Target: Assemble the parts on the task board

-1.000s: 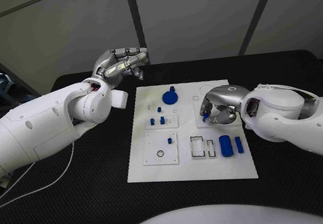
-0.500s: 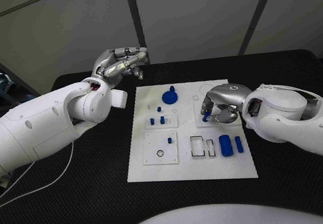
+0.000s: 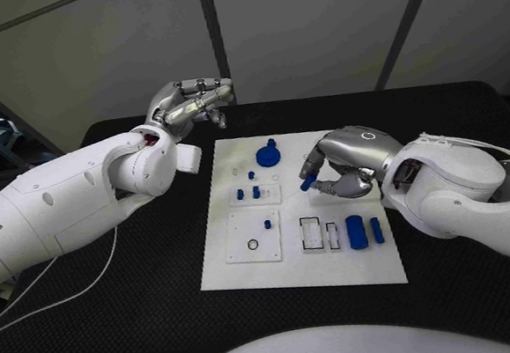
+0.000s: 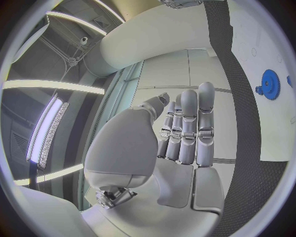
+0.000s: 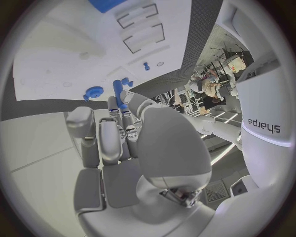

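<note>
While the right hand (image 3: 341,169) pinches a blue peg (image 3: 310,181), "sharpa" marks its arm (image 5: 264,126).

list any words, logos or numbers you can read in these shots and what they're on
"sharpa" on the right arm's white casing, seen in the right wrist view, where it shows upside down.
No print can be made out on the task board, the blue parts or either hand.

The black table (image 3: 128,274) carries the white task board (image 3: 304,263), lying flat at its middle.
</note>
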Available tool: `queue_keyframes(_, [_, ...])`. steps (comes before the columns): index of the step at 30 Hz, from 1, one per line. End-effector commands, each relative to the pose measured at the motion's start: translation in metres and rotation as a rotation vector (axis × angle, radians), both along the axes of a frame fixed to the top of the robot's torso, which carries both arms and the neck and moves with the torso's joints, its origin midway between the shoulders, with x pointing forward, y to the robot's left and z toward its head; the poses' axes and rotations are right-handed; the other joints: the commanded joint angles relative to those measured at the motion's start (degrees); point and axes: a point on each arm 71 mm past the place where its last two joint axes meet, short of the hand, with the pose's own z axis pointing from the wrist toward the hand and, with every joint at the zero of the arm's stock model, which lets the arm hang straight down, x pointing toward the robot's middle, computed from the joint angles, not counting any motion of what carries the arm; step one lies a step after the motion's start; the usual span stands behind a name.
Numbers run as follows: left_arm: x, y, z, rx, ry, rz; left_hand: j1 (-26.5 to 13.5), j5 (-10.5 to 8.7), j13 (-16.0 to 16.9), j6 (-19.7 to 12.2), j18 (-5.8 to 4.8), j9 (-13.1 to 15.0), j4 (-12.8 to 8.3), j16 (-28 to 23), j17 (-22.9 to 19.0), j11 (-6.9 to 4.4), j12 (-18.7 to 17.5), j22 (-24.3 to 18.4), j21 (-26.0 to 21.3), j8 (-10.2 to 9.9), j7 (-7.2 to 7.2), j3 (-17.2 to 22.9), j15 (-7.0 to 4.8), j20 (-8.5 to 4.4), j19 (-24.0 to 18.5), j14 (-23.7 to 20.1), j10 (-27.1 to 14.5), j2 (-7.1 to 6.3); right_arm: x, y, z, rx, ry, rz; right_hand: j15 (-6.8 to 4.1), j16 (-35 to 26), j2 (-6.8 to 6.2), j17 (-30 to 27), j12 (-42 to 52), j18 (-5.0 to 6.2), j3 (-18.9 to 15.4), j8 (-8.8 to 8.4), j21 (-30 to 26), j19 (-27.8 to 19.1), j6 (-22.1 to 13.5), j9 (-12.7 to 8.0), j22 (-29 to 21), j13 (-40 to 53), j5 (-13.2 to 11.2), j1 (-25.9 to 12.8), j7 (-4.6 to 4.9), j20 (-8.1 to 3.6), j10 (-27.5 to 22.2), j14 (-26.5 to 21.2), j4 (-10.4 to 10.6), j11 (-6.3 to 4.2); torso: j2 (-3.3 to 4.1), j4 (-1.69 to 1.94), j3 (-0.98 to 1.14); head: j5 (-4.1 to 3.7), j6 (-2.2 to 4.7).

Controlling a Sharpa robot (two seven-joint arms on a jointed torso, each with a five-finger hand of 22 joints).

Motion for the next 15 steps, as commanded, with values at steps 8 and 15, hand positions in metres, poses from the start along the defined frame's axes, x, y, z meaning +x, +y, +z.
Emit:
queue_keyframes(8, [0.003, -0.008, -0.001, -0.011, 0.003, -0.018, 0.0, -0.16, 0.1, -0.2, -0.36, -0.1, -0.2, 0.1, -0.1, 0.03, 0.3, -0.1, 0.0, 0.0, 0.29, -0.4, 0.04, 0.29, -0.2, -0.4, -0.4, -0.01, -0.018, 0.055, 0.004, 0.118, 0.041, 0.158, -0.27, 0.3, 0.23, -0.1, -0.4, -0.68, 0.5, -0.01, 0.2, 0.2, 0.3, 0.0, 0.1, 0.1, 0.3, 0.9, 0.32, 0.01, 0.8, 2.5, -0.1, -0.15, 0.15, 0.03, 0.01, 0.61, -0.26])
queue_keyframes(15, [0.003, -0.013, -0.001, -0.015, 0.004, -0.027, 0.0, -0.16, 0.1, -0.2, -0.36, -0.1, -0.2, 0.1, -0.1, 0.03, 0.3, -0.1, -0.1, 0.0, 0.30, -0.4, 0.04, 0.29, -0.2, -0.4, -0.4, -0.01, -0.031, 0.082, -0.017, 0.109, 0.099, 0.242, -0.24, 0.4, 0.14, -0.1, -0.6, -0.67, 0.6, -0.08, 0.3, 0.1, 0.3, 0.0, 0.1, 0.1, 0.5, 0.8, 0.39, 0.04, 0.7, 2.5, -0.2, -0.09, 0.14, -0.04, -0.02, 1.15, -0.62])
